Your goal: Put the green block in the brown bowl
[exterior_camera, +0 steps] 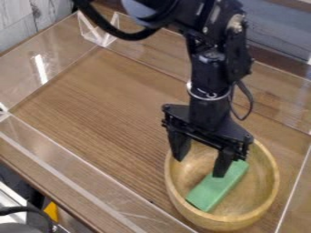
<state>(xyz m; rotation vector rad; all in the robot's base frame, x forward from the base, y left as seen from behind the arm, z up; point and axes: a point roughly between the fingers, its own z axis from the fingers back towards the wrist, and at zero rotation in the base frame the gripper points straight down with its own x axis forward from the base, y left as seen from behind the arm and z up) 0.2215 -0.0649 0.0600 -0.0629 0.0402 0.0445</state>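
The green block [219, 189] lies flat inside the brown bowl [259, 208], resting on the bowl's floor near its middle. My gripper [201, 155] hangs pointing straight down over the bowl's upper left part, open, with nothing between its black fingers [180, 146]. The right finger's tip stands just above the far end of the block; I cannot tell whether it touches.
The bowl sits near the front right of a wood-grain table [109, 100] ringed by low clear plastic walls [49, 55]. The black arm [213, 55] rises from the gripper toward the top of the view.
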